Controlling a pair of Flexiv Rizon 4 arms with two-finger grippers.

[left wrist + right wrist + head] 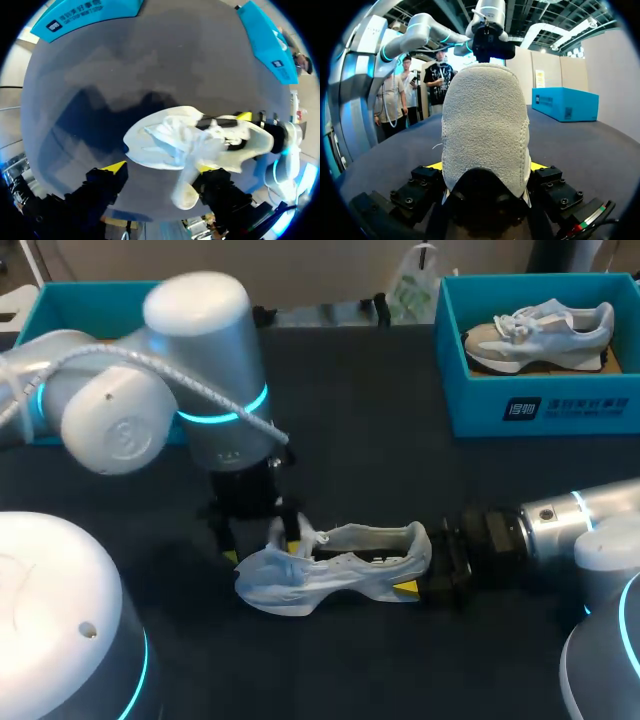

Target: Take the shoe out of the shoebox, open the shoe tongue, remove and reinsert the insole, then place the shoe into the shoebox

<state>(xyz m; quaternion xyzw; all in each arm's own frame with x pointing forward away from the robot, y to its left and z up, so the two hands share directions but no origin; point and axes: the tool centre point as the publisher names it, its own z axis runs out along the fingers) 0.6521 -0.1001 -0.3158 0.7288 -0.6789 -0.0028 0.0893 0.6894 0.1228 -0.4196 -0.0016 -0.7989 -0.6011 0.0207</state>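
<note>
one pale grey-white fabric sneaker point(335, 570) stands upright on the dark cloth-like surface point(400, 460), near its middle and outside any box. its long axis runs side to side across the head view, with the toe toward my left arm's side and the heel toward my right arm's side.

the right claw point(486, 167) sits low and level with the surface at the heel. it is closed on the fuzzy heel, one yellow-tipped finger on each side.

the left claw point(160, 169) hangs straight down over the toe and laces with its fingers spread wide. a white flap point(184, 187) of the sneaker rises just beside one finger; i cannot tell whether they touch.

a teal cardboard shoebox point(470, 400) stands at the far right, well apart from the sneaker. it holds a second grey and white sneaker point(540, 332), toe pointing left. the box's front wall carries dark printing point(568, 407). a second teal box point(70, 300) sits at the far left, partly hidden behind the left arm.
</note>
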